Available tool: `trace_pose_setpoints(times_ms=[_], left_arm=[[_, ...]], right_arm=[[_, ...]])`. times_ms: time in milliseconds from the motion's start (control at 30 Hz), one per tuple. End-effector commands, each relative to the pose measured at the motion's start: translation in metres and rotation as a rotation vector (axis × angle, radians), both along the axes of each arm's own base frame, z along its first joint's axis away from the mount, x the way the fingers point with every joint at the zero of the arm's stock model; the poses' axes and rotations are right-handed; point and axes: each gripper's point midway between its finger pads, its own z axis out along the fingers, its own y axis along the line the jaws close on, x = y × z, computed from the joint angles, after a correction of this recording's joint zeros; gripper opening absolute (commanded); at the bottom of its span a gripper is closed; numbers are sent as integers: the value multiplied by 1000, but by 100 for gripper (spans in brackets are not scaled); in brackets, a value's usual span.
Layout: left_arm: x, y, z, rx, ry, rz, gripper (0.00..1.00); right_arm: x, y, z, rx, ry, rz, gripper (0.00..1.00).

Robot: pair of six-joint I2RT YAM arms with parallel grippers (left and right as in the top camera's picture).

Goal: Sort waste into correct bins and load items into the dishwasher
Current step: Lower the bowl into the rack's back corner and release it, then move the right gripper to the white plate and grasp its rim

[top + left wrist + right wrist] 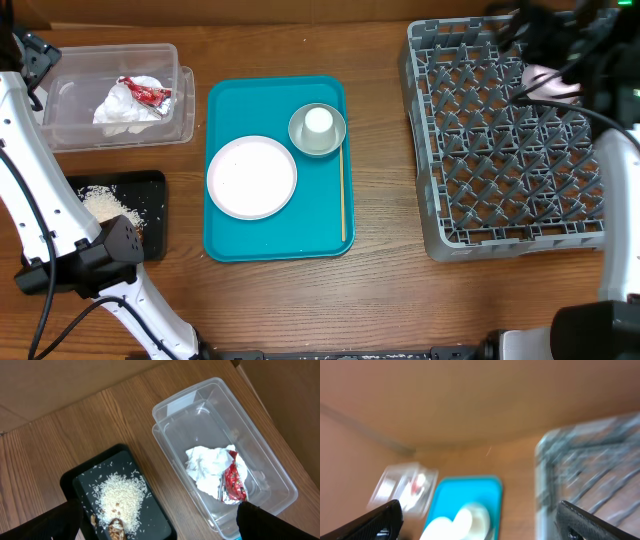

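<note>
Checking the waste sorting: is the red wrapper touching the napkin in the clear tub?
Touching. The left wrist view shows the red wrapper lying against the crumpled napkin, no gap, in the clear tub.

A wide strip of bare wooden tabletop runs between the large teal plastic serving tray and the square grey pegged dish rack, with room to reach through. The front of the tabletop is bare as well. The gap between the clear plastic rectangular tub and the teal tray is narrow. The white left arm crosses the flat black rectangular tray (its dark joint covers the near corner). The dark right arm hangs over the rack's far corner.
</note>
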Motion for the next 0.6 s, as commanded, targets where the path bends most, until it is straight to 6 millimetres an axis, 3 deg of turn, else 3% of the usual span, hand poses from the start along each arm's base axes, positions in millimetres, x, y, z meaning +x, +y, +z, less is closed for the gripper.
trace_pose_setpoints(times_ms=[0, 300, 467, 567], left_arm=[[-1, 2, 2, 12, 1, 5, 100], [-1, 2, 2, 12, 1, 5, 100], [-1, 2, 2, 12, 1, 5, 100], [-1, 2, 2, 12, 1, 5, 100]], right_arm=[[-14, 63, -28, -17, 105, 120, 100], [-81, 201, -103, -328, 316, 131, 100], [-108, 260, -150, -379, 397, 135, 100], [-119, 285, -183, -372, 479, 109, 100]])
